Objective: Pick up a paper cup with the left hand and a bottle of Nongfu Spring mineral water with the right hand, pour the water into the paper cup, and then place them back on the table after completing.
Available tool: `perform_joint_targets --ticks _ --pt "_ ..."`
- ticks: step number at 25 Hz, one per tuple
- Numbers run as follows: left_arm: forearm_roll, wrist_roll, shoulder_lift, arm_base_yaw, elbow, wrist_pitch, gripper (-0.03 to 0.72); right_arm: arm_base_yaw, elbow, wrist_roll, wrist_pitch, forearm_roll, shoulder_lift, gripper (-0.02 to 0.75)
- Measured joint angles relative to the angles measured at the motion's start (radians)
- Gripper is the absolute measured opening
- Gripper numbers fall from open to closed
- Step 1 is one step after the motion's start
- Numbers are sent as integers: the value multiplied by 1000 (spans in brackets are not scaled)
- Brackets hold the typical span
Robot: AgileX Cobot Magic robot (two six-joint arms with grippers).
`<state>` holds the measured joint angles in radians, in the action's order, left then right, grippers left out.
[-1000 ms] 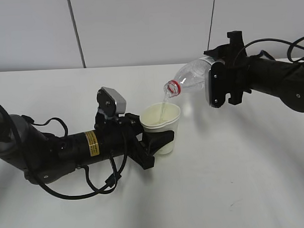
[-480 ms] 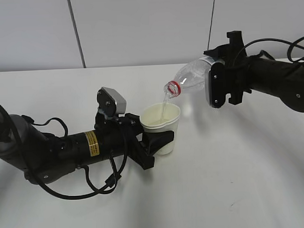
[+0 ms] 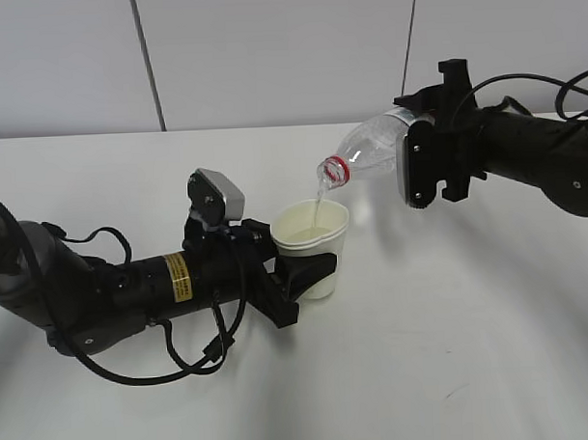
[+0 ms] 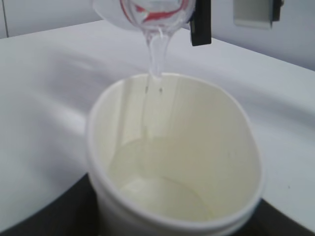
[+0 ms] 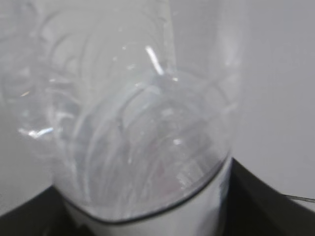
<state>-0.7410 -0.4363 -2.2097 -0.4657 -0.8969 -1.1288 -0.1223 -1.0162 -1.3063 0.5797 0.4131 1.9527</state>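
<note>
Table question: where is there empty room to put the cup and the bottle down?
The table is bare in front, right of the left hand and under the right hand. Behind the left arm, up to the wall, is bare too. It is crowded only around the paper cup, below the bottle.

The left arm (image 3: 132, 288) is matte black and tubular, bearing a yellow sticker (image 3: 179, 277) with dark print; a grey-silver box (image 3: 216, 196) sits above its wrist; loose black cables (image 3: 197, 354) loop beneath it; the right arm (image 3: 543, 158) is black too, with a thin black plate (image 3: 409, 166) dotted with screws.
</note>
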Motion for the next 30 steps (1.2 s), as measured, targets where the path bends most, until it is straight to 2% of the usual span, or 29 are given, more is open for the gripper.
perform_joint_targets --ticks 16,30 --pt "-1 0 0 0 1 0 393 0 0 11 2 -10 0 450" --pt "22 0 0 0 1 1 393 0 0 121 2 -13 0 450"
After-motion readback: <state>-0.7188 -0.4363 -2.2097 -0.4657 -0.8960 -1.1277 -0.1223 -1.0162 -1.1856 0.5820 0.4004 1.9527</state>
